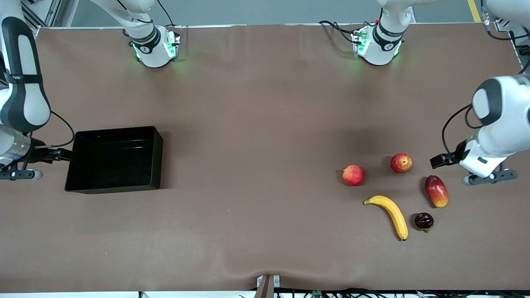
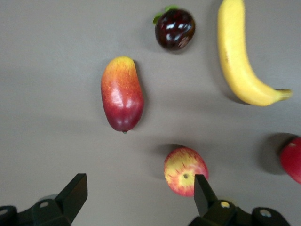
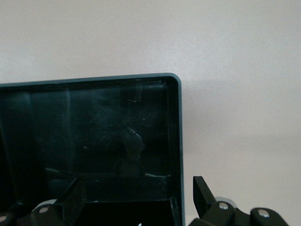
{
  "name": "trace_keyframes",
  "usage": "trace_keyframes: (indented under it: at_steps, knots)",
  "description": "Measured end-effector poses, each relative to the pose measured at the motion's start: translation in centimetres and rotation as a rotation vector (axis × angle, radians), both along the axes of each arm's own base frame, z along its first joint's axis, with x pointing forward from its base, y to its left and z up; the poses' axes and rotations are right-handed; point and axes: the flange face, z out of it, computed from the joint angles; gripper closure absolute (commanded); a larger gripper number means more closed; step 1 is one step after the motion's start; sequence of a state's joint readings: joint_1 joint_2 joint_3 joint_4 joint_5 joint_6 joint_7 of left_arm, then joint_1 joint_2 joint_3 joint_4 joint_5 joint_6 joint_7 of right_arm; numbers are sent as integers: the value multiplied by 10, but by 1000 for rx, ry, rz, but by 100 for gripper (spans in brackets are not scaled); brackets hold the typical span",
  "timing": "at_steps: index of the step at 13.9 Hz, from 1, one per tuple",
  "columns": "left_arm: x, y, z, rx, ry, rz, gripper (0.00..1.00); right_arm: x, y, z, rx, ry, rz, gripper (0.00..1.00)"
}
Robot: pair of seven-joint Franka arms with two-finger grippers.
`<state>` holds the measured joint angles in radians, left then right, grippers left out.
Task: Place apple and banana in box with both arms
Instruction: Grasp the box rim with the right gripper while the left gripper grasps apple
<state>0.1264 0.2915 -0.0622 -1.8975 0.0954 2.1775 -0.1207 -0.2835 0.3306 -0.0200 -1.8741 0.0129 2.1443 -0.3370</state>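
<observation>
— Where's the fruit?
— Small red, yellow-streaked apple (image 1: 401,162) and long curved yellow banana (image 1: 390,214) lie on the brown bench (image 1: 256,145), outside the glossy black plastic box (image 1: 114,159).
— And the claws?
— Left claw (image 2: 138,192) spread above the apple; right claw (image 3: 136,193) spread over the box's edge.

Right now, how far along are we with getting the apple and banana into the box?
Nothing is done yet: the box holds no fruit. The apple and banana lie on the table toward the left arm's end. Nothing is in hand: the left gripper hangs open over the apple, and the right gripper is open over the box's edge. Both picks and placements remain.
</observation>
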Motion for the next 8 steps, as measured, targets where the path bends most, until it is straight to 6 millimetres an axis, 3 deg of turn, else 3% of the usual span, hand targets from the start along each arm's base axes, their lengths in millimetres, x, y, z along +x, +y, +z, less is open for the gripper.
trace_keyframes:
  at_steps: [3,7,8]
  knots:
    - [-4,0,-31,-43,33,32,0,-4,-20,-35,5,4,52,0]
    - [-6,-28,-57,-120,72,42,0,-12,-35,-85,18,20,140,0]
    - [-6,-35,-64,-125,84,38,0,-14,-37,-93,23,31,143,15]
